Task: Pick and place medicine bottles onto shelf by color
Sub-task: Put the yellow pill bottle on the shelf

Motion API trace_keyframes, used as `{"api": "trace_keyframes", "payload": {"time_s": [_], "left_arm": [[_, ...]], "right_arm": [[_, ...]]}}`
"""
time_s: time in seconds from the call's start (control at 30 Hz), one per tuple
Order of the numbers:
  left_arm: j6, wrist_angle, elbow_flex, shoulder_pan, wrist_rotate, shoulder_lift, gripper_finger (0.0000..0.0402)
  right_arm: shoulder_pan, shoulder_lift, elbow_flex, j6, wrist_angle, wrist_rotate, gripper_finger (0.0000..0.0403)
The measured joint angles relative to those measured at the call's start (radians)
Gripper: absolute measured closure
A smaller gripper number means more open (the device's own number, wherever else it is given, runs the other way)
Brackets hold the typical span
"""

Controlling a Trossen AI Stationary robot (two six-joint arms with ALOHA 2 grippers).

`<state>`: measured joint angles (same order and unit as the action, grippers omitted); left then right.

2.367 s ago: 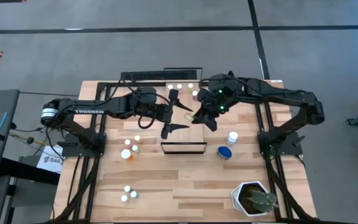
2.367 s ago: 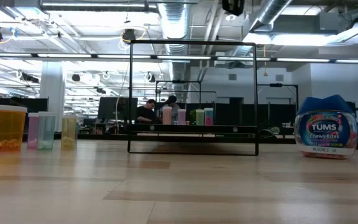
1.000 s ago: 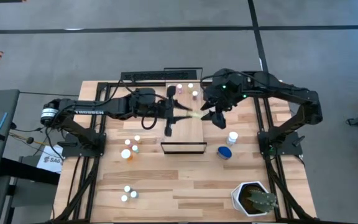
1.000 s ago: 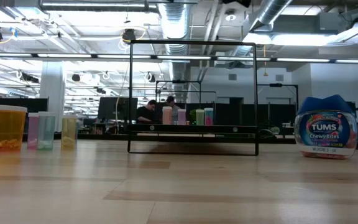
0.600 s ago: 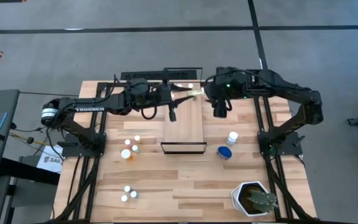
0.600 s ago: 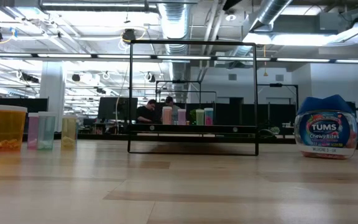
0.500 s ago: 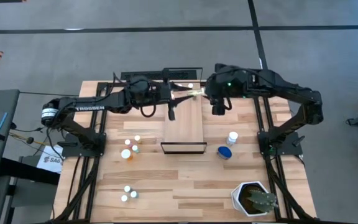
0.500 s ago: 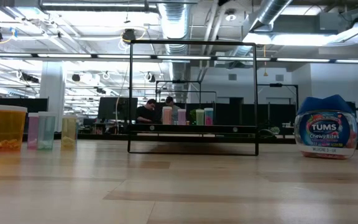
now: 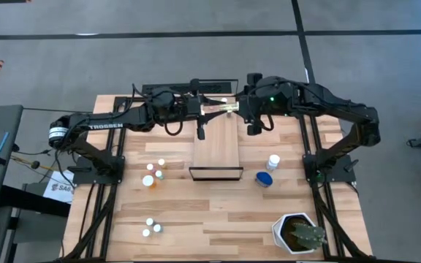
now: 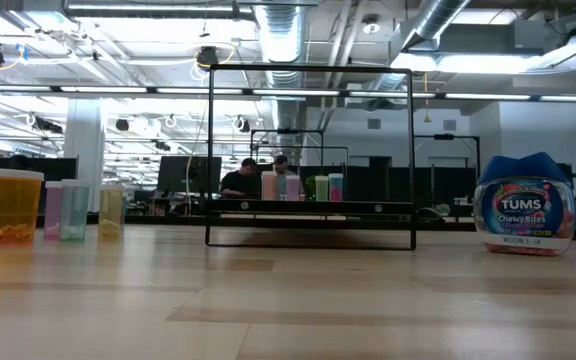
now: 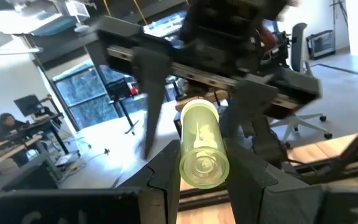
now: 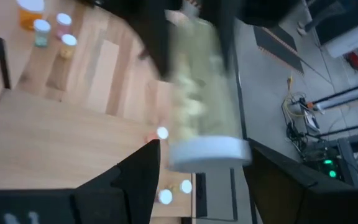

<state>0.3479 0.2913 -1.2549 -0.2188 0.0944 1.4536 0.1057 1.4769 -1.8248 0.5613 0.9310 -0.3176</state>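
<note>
Up over the far end of the shelf [image 9: 217,150], the left gripper [image 9: 209,109] is clamped on a yellowish bottle [image 9: 227,108] held lying sideways. The right gripper [image 9: 244,108] has its fingers spread around the bottle's white-capped end.

Table [image 9: 181,219]: pale wood planks, smooth, slight sheen. Shelf [image 9: 218,150]: light wood, matt, dark metal rim. Yellowish bottle [image 11: 202,148]: translucent glossy plastic, white matt cap. Arms: dark matt plastic/metal. Plant pot [image 9: 287,235]: white, smooth.
</note>
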Motion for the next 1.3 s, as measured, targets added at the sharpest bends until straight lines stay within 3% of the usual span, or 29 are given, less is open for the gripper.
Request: {"api": "trace_keyframes", "payload": {"time_s": [0.33, 0.6, 0.77, 0.9, 1.07, 1.3], "left_arm": [[-0.014, 0.012, 0.0, 0.002, 0.032, 0.0, 0.0317], [-0.026, 0.026, 0.0, -0.001, 0.024, 0.0, 0.0317], [0.012, 0.086, 0.0, 0.0, 0.027, 0.0, 0.0317], [0.047, 0.13, 0.0, -0.001, 0.049, 0.0, 0.0317], [0.051, 0.15, 0.0, 0.0, 0.092, 0.004, 0.0317], [0.057, 0.161, 0.0, 0.0, 0.093, 0.005, 0.0317]], "right_arm": [[-0.089, -0.001, 0.0, 0.063, -0.012, -0.016, 0.0159], [-0.076, -0.075, 0.0, 0.152, -0.091, -0.017, 0.0159], [-0.023, -0.128, 0.001, 0.149, -0.073, 0.153, 0.0159], [0.023, -0.144, 0.001, 0.125, -0.078, 0.211, 0.0159], [0.077, -0.134, 0.001, 0.123, -0.125, 0.366, 0.0159], [0.082, -0.103, 0.002, 0.154, -0.165, 0.422, 0.0159]]}}
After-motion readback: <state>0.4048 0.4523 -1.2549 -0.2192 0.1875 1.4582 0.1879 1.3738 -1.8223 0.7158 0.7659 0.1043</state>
